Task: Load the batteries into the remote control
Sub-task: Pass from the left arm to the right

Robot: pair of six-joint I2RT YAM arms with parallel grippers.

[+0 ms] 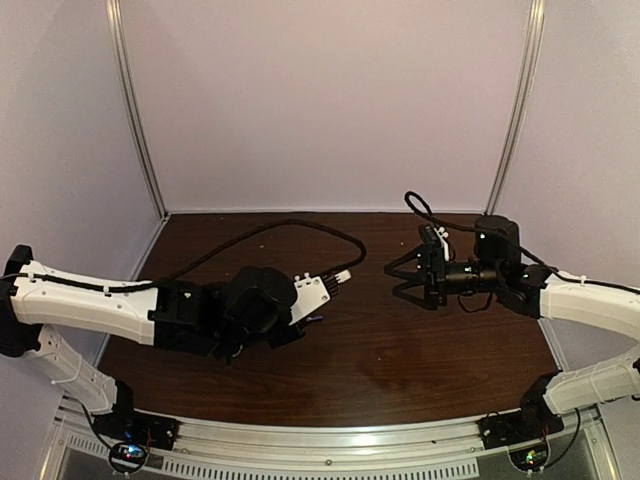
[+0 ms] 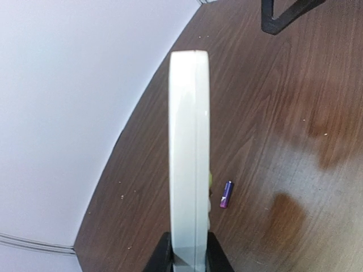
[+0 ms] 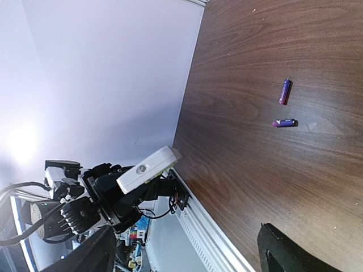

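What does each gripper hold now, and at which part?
The left gripper clamps the slim white plastic remote control by one short end. The right gripper is open and holds nothing.

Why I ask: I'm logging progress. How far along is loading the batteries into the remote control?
Done: the left gripper is shut on the remote control, holding it above the table. In hand: the right gripper hangs open and empty opposite it. Left: both batteries lie loose on the table, neither picked up nor inserted.
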